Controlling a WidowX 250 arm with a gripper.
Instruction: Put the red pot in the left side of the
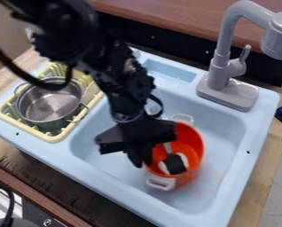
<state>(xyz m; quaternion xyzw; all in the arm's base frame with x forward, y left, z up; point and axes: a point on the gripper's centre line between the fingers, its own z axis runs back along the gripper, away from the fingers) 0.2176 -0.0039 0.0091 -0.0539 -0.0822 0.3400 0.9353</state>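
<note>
In the camera view, the black hand [136, 148] hangs over the basin of the light-blue sink [257, 144], at the left side of the red pot [194, 138] and partly in front of it. Whether the hand is open or closed, I cannot tell. The red pot sits in the basin, right of its middle, with white handles and a black-and-white object [175, 164] inside. To the left, a metal pot [48, 104] rests in a yellow rack [53, 138]. The grey faucet [229, 95] stands at the far right.
</note>
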